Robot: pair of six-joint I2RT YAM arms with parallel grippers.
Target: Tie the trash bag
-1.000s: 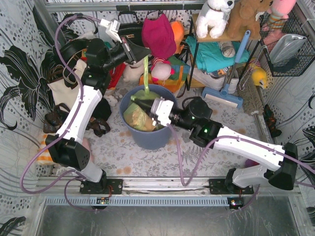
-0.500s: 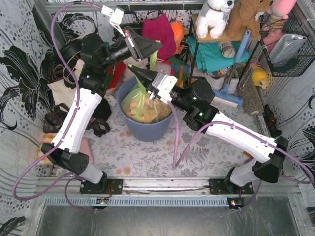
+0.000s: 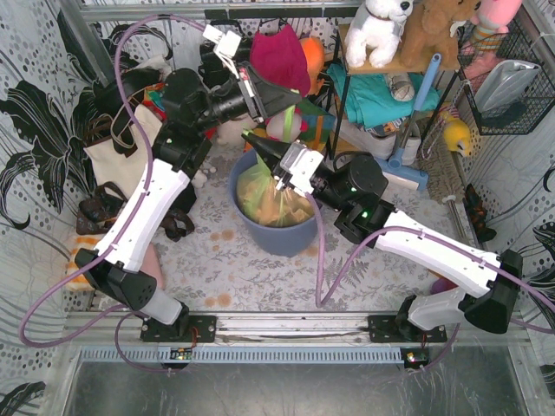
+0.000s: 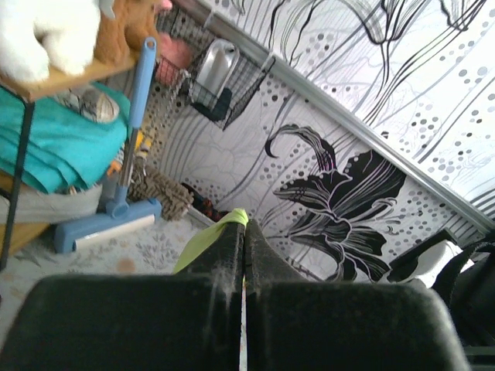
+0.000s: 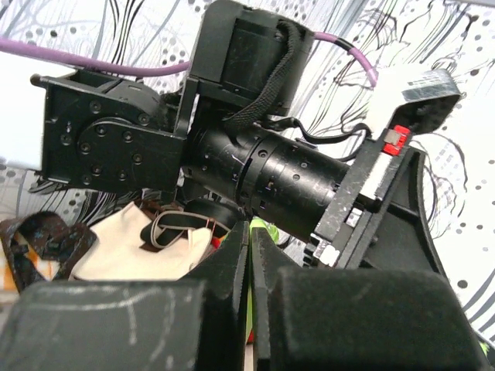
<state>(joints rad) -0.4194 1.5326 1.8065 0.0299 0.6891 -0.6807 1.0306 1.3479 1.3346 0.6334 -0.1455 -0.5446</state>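
Bright, even lighting; wrist-view foregrounds slightly blurred.

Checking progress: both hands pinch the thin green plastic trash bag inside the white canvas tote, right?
No: the top view shows the thin green plastic trash bag in the round blue-grey plastic bin. The left hand and right hand pinch it.

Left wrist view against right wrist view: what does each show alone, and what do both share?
Only the left wrist view shows the blue floor brush, the wire basket and the teal cloth. Only the right wrist view shows the left arm, a purple cable and a pale canvas bag. In both, the own gripper (left gripper, right gripper) is shut on the green trash bag.
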